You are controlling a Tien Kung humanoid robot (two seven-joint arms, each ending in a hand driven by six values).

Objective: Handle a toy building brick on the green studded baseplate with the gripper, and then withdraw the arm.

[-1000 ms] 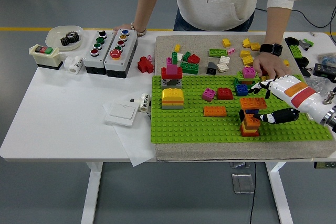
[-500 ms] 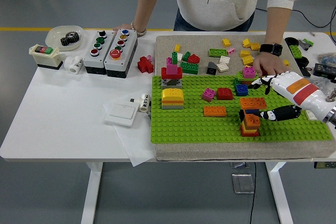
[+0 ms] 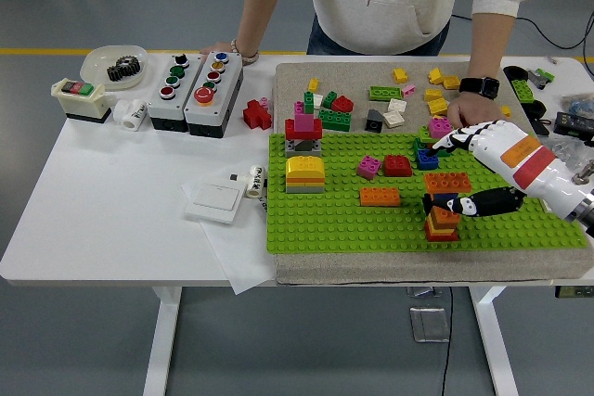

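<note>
At lower right of the frame, the right hand (image 3: 457, 173) is spread wide around an orange brick (image 3: 447, 183) on the baseplate (image 3: 325, 220), above a red-orange stack (image 3: 442, 222). Grasp step; next, the fingers must close squarely.
</note>
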